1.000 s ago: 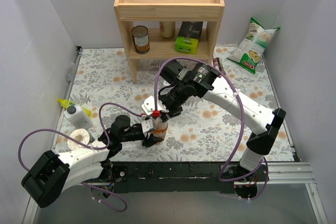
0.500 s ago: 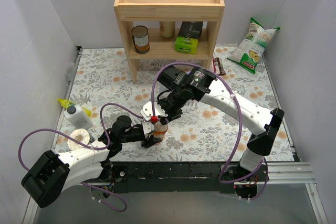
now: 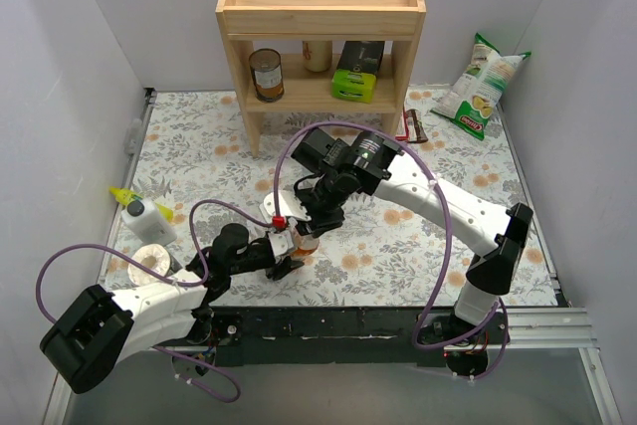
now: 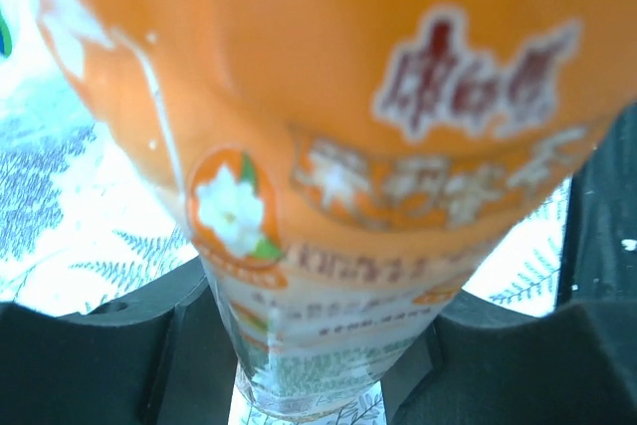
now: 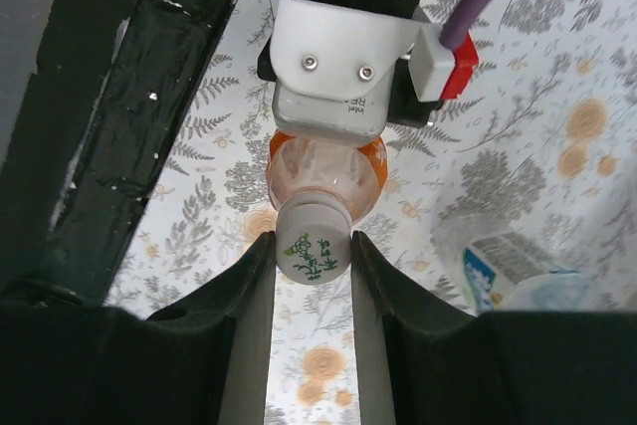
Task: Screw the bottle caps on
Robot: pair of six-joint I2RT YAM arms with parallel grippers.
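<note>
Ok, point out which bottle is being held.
The orange drink bottle: left jaws clamp its body, right jaws pinch its cap. The white squeeze bottle is untouched.

Floral table (image 3: 199, 136) with wooden shelf (image 3: 320, 7), snack bag (image 3: 482, 87), squeeze bottle (image 3: 149, 218)

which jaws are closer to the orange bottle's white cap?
Right. The right jaws pinch the small white round plastic cap; the left jaws hold the orange-liquid plastic bottle by its body, below the cap.

White walls (image 3: 80, 67) enclose a floral-clothed table (image 3: 199, 146) bearing a wooden shelf (image 3: 320, 7).
</note>
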